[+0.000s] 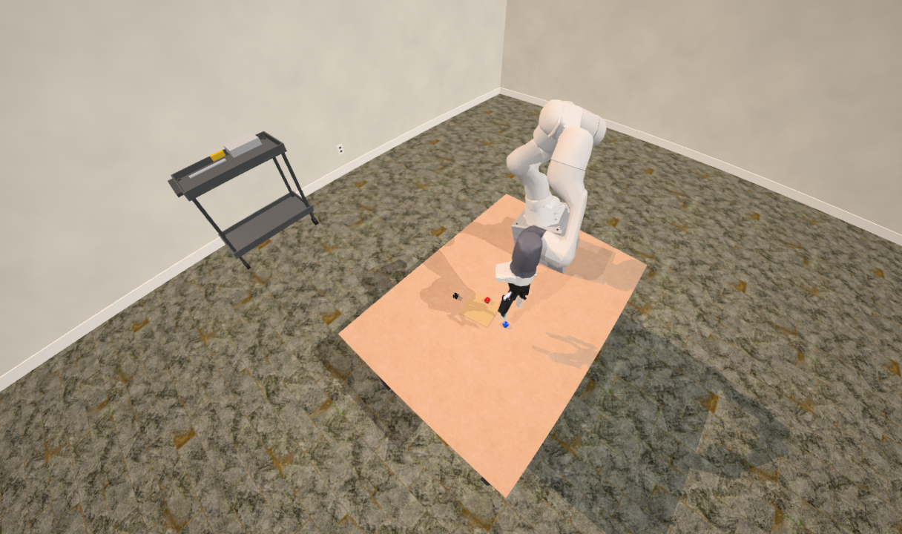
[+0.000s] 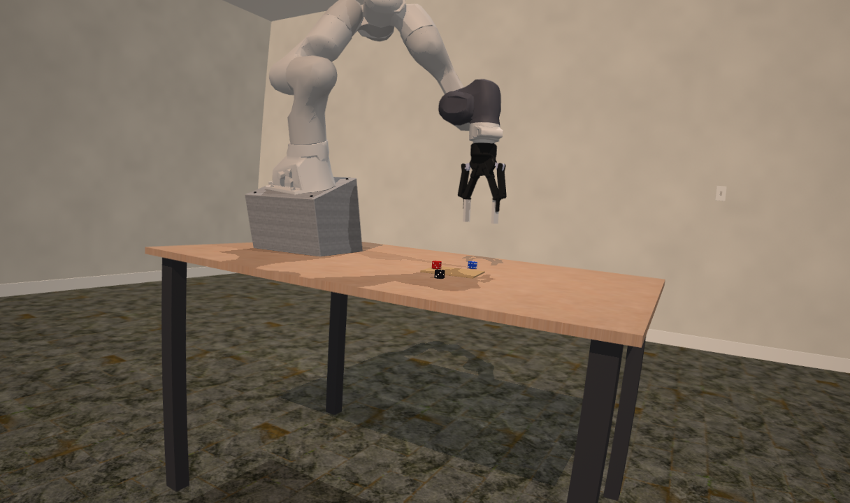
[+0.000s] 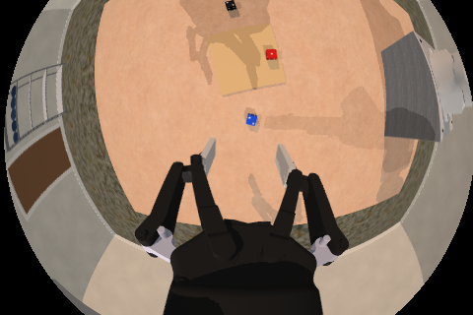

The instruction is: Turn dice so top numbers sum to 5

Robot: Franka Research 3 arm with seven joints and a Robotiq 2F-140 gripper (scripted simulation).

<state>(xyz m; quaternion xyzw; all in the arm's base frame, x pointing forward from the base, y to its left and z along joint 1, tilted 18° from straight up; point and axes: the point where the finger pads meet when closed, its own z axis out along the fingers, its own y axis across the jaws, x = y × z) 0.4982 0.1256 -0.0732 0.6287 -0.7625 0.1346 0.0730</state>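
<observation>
A tan mat [image 3: 247, 61] lies flat on the table; it also shows in the top view [image 1: 481, 313]. A red die [image 3: 271, 54] sits on the mat near one edge, seen too in the exterior view [image 2: 437, 264]. A blue die [image 3: 251, 120] lies on the bare table just off the mat, also in the exterior view [image 2: 472, 264]. A black die [image 3: 231, 6] lies on the table off the mat's far side, also in the exterior view [image 2: 439, 274]. My gripper [image 3: 246, 150] hangs open and empty high above the table, over the blue die [image 1: 506, 323]; it also shows in the exterior view [image 2: 479, 215].
The robot's grey base block [image 2: 304, 215] stands at the table's far end. A dark two-shelf cart [image 1: 242, 192] stands by the wall, off the table. The table edges are well away from the dice.
</observation>
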